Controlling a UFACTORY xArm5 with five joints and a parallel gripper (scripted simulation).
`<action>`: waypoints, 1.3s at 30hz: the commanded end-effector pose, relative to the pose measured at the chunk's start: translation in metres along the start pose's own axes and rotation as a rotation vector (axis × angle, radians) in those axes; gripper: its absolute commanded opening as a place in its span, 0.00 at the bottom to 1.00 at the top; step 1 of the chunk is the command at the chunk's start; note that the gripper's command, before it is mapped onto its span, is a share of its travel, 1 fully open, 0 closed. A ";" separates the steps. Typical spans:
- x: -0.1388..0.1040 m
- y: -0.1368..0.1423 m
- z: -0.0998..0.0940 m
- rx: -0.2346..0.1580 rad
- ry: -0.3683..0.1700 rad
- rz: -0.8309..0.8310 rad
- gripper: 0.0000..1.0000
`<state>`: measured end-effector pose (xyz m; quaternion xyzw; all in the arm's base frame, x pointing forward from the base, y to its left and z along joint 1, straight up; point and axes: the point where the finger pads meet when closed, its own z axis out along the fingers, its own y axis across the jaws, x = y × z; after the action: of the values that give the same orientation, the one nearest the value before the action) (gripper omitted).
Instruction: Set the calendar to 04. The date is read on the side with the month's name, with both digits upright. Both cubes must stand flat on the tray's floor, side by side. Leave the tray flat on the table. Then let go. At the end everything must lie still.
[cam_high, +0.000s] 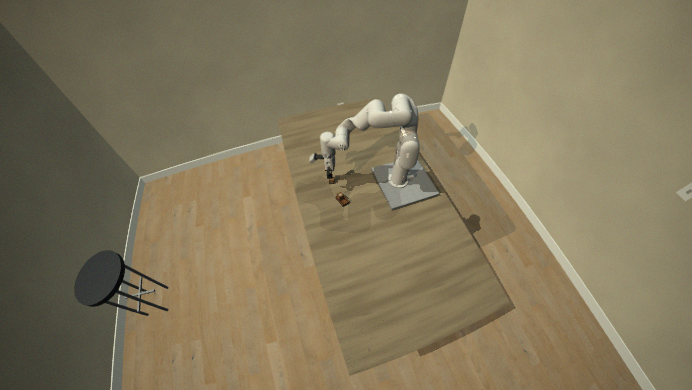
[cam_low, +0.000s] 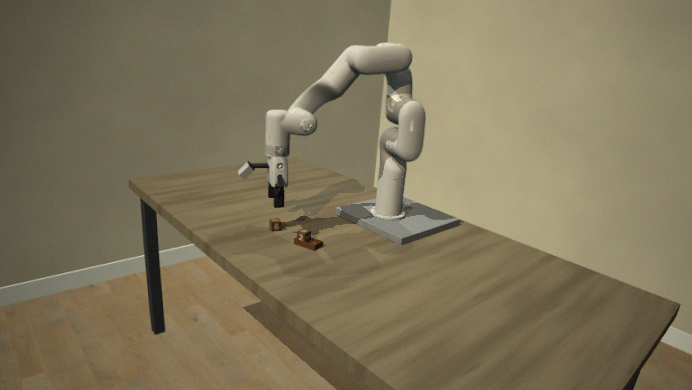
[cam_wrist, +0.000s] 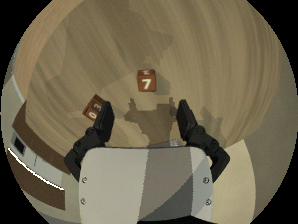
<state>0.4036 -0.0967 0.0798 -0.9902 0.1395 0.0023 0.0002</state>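
The hand (cam_high: 329, 175) (cam_low: 278, 200) (cam_wrist: 144, 117) hangs wide open, holding nothing, above the tabletop (cam_high: 400, 260) (cam_low: 450, 280) (cam_wrist: 210, 65). The loose cube (cam_high: 331, 181) (cam_low: 275, 225) (cam_wrist: 146, 81) lies below it, nearer than the tray (cam_high: 344, 202) (cam_low: 311, 245) (cam_wrist: 84, 112), which carries the other cube (cam_high: 341, 195) (cam_low: 303, 236) (cam_wrist: 92, 109).

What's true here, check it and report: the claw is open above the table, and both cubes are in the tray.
Only one cube is in the tray; the loose cube stands outside it on the table, as the exterior view shows. The claw is indeed open above the table.
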 end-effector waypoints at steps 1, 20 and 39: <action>0.001 0.000 -0.001 0.000 0.004 0.102 1.00; 0.001 0.001 -0.002 0.001 0.003 0.651 1.00; 0.001 0.002 -0.003 0.002 0.003 1.186 1.00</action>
<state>0.4026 -0.0979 0.0812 -0.7900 0.6132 0.0021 -0.0010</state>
